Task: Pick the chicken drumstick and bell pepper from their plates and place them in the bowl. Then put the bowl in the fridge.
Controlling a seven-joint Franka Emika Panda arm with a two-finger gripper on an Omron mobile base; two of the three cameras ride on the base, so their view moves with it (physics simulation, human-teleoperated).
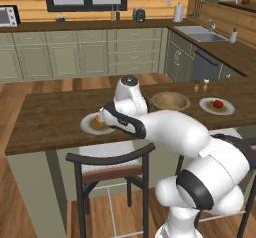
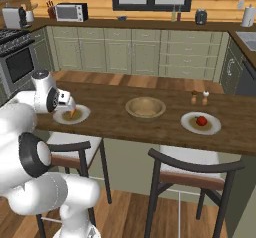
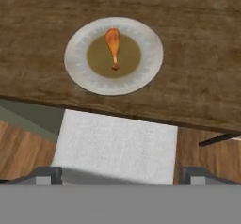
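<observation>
The gripper [image 3: 120,173] hangs above the near plate [image 3: 77,68] with jaws spread wide and empty; the chicken drumstick [image 3: 113,46] lies at that plate's brown centre, thick end away from the gripper. It looks light, stiff and small; the meaty upper end seems the safer hold. From the base cameras the arm hides part of the drumstick; the bowl [image 2: 145,107] and bell pepper [image 2: 201,120] sit further along from the plate.

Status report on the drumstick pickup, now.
Tool open, empty, above the plate. Chicken drumstick lying on that plate, untouched. Bowl empty, bell pepper on far plate. Nothing in the way.
</observation>
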